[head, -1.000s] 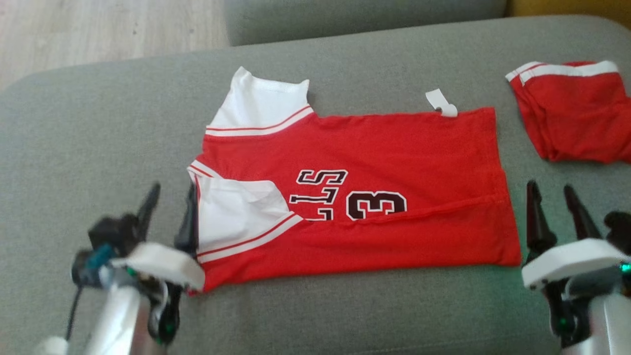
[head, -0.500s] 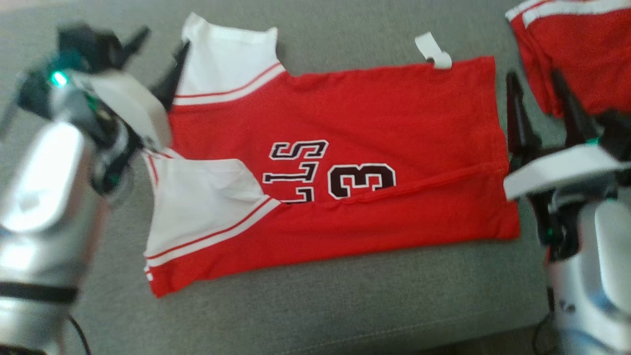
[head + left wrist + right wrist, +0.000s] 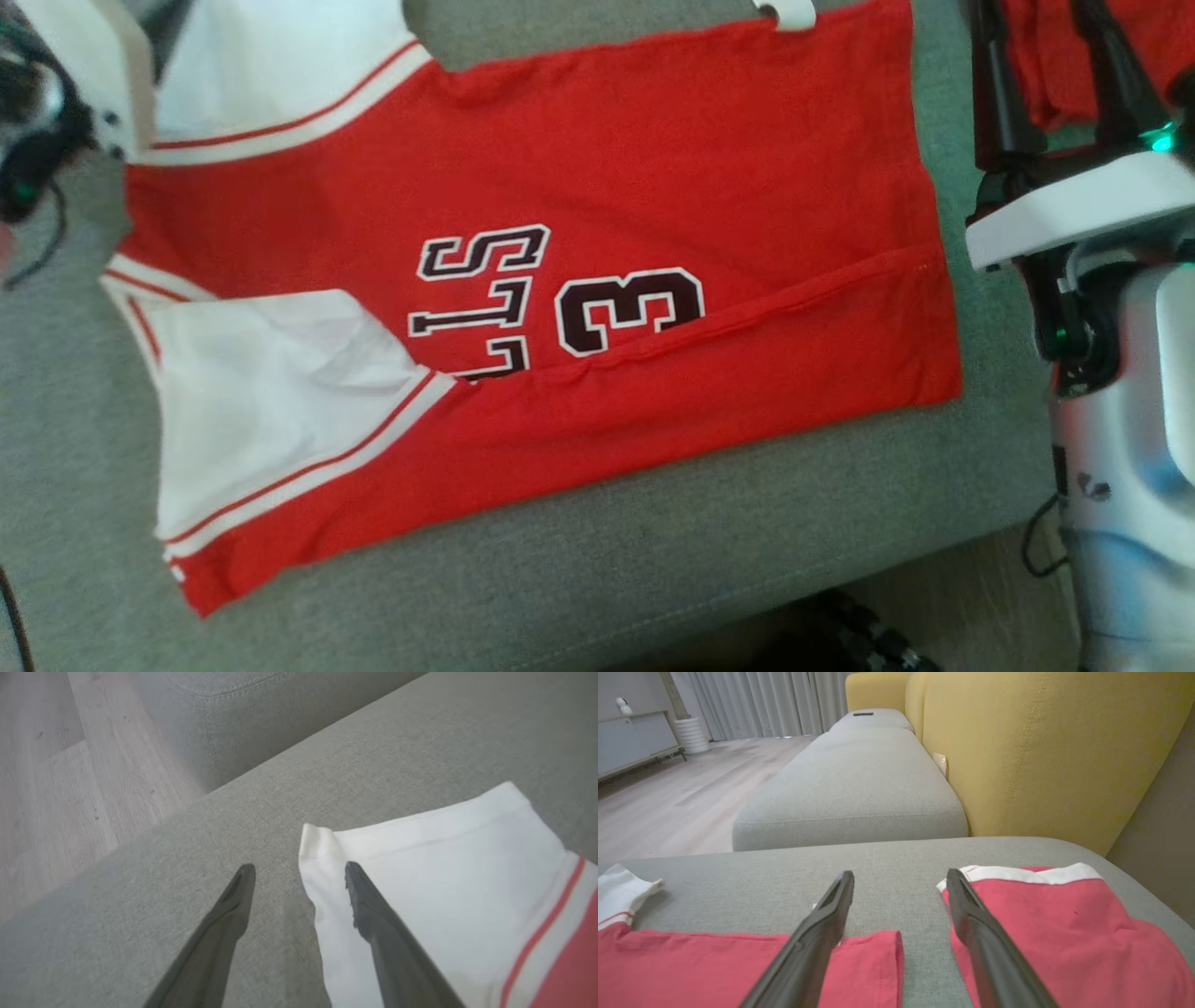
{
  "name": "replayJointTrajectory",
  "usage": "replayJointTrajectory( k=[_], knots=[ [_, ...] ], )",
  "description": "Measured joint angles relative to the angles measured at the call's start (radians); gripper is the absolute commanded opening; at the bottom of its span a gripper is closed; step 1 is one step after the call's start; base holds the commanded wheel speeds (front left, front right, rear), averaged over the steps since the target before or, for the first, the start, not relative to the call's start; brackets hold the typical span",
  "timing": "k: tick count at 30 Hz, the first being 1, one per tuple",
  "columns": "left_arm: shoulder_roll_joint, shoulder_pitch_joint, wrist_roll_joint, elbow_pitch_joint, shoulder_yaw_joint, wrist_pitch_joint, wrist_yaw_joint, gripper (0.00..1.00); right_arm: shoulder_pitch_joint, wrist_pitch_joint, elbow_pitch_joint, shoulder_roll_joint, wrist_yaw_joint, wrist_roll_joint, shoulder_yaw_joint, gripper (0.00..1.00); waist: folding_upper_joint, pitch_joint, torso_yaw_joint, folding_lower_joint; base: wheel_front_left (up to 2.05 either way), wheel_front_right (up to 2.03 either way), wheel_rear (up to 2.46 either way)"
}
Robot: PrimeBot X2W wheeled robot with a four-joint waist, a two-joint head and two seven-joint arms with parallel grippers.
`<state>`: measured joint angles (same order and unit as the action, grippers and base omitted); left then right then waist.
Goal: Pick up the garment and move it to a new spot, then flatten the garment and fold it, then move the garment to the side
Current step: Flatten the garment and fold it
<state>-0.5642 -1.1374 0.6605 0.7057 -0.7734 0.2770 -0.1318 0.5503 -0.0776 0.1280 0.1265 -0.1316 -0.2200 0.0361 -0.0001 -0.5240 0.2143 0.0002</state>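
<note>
The jersey (image 3: 597, 187) lies flat on the grey sofa (image 3: 653, 560), near its front edge. It is red with white sleeves, and its near long side is folded up over the lettering. Both tools stand apart, holding nothing. The left tool (image 3: 299, 868) straddles the edge of a sleeve (image 3: 444, 858), so closing there might pinch one layer and drag the fold askew. The right tool (image 3: 901, 875) hangs between the jersey's hem corner and another red garment (image 3: 1064, 924), which it could snag instead.
</note>
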Motion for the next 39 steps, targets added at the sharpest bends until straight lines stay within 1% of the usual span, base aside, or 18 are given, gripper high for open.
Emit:
replayJointTrajectory(
  k=[5, 12, 13, 14, 17, 20, 21, 25, 28, 32, 35, 39],
  knots=[
    [-0.004, -0.06, 0.053, 0.052, -0.065, -0.004, 0.0, 1.0, 0.015, 0.018, 0.012, 0.002, 0.0, 0.0, 0.01, 1.0, 0.0, -0.039, 0.027, 0.0, 0.0, 0.0, 0.0],
    [-0.004, -0.098, 0.108, 0.106, -0.151, -0.018, 0.0, 1.0, 0.015, 0.021, 0.032, 0.002, 0.0, 0.0, 0.015, 1.0, 0.0, -0.043, 0.038, -0.0002, 0.0, 0.0, 0.0],
    [-0.003, -0.1, 0.117, 0.109, -0.159, -0.018, 0.0, 0.95, 0.015, 0.021, 0.034, 0.002, 0.0, 0.0, 0.015, 1.0, 0.0, -0.042, 0.037, -0.0002, 0.0, 0.0, 0.0],
    [-0.003, -0.1, 0.129, 0.111, -0.165, -0.018, 0.0, 0.0, 0.016, 0.021, 0.035, 0.002, 0.0, 0.0, 0.015, 1.0, 0.0, -0.042, 0.037, -0.0002, 0.0, 0.0, 0.0],
    [0.007, -0.1, 0.16, 0.115, -0.19, -0.035, 0.0, 0.0, 0.02, 0.021, 0.045, 0.004, 0.0, 0.0, 0.012, 1.0, 0.0, -0.035, 0.03, -0.0002, 0.0, 0.0, 0.0],
    [0.017, -0.1, 0.16, 0.138, -0.213, -0.093, 0.0, 0.0, 0.025, 0.02, 0.055, 0.012, 0.0, 0.002, 0.007, 1.0, 0.0, -0.019, 0.019, -0.0002, 0.0, 0.0, 0.0],
    [0.017, -0.1, 0.16, 0.138, -0.213, -0.093, 0.0, 0.0, 0.025, 0.02, 0.055, 0.012, 0.0, 0.002, 0.007, 1.0, 0.0, -0.019, 0.019, -0.0002, 0.0, 0.0, 0.0],
    [0.04, -0.099, 0.16, 0.142, -0.217, -0.223, 0.0, 0.0, 0.035, 0.019, 0.066, 0.029, 0.0, 0.002, -0.003, 1.0, 0.0, 0.016, -0.007, -0.0002, 0.0, 0.0, 0.0],
    [0.071, -0.099, 0.16, 0.145, -0.217, -0.318, 0.0, 0.0, 0.035, 0.006, 0.079, 0.055, 0.0, -0.001, -0.007, 1.0, 0.0, 0.045, -0.039, -0.0002, 0.0, 0.0, 0.0],
    [0.099, -0.091, 0.16, 0.125, -0.227, -0.398, 0.0, 0.0, 0.035, -0.041, 0.121, 0.109, 0.0, -0.035, 0.03, 1.0, 0.0, 0.082, -0.094, -0.0002, 0.0, 0.0, 0.0],
    [0.103, -0.063, 0.16, 0.086, -0.246, -0.432, 0.0, 0.0, 0.035, -0.082, 0.18, 0.152, 0.0, -0.059, 0.05, 1.0, 0.0001, 0.108, -0.139, -0.0003, 0.0, 0.0, 0.0],
    [0.105, -0.014, 0.16, 0.021, -0.274, -0.442, 0.0, 0.0, 0.037, -0.14, 0.279, 0.208, 0.0, -0.084, 0.063, 1.0, 0.0, 0.131, -0.199, -0.0003, 0.0, 0.0, 0.0]
  ],
)
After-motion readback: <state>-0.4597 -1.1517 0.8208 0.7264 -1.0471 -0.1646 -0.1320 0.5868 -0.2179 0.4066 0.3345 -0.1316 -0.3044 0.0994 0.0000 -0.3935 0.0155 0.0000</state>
